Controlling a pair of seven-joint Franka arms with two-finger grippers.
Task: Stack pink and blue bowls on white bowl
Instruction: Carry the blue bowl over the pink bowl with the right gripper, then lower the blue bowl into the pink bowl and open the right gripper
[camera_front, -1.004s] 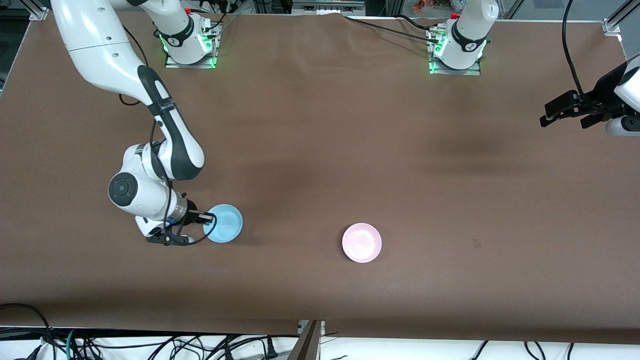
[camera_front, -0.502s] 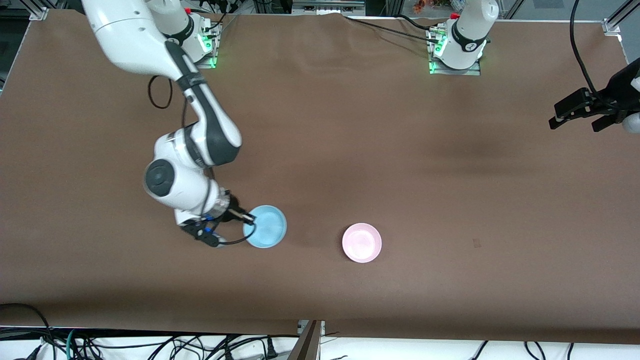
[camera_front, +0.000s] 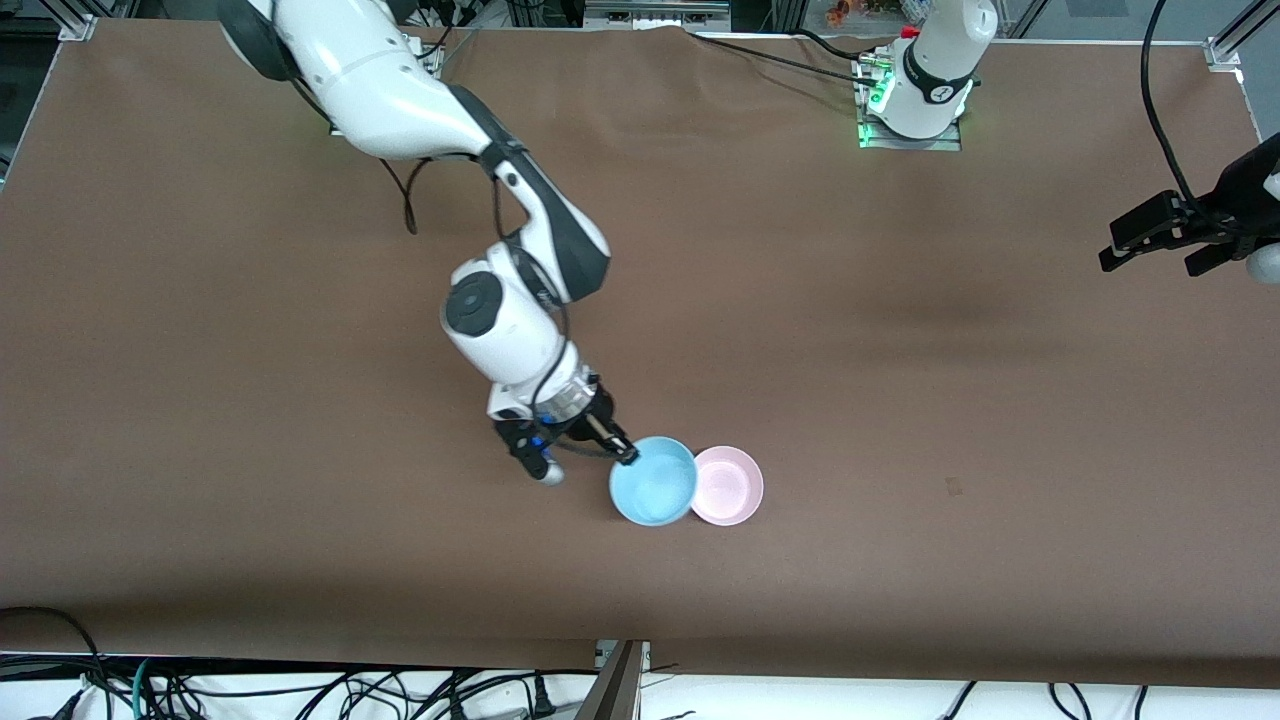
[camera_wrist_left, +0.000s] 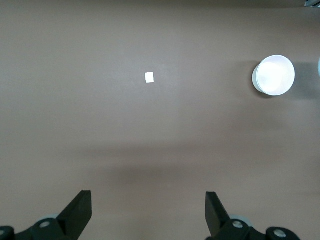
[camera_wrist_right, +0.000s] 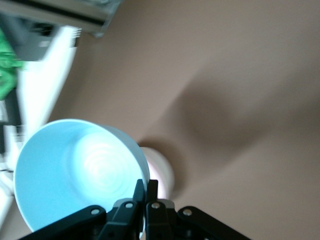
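Two arms show at the brown table (camera_front: 900, 350), and only one is at work. From its base at the table's edge farthest from the front camera, the right arm reaches out with its elbow bent and its wrist tipped down toward the pink bowl (camera_front: 735, 485). The right gripper (camera_front: 627, 456) is clamped tight on the rim of the blue bowl (camera_front: 652, 482), pinching the edge between its two black fingers (camera_wrist_right: 148, 192). It carries the blue bowl tilted, up off the table, with its rim overlapping the pink bowl's edge on the side toward the right arm's end.

Well apart from the pink bowl, toward the left arm's end of the table, the left arm waits. The left gripper (camera_front: 1165, 240) hangs over the table's edge there with its jaws spread wide and nothing between them. Its wrist view shows the pink bowl as a pale, washed-out disc, and a small white square (camera_wrist_left: 149, 77) lying on the table apart from it.

No writing or brand can be read on either bowl.
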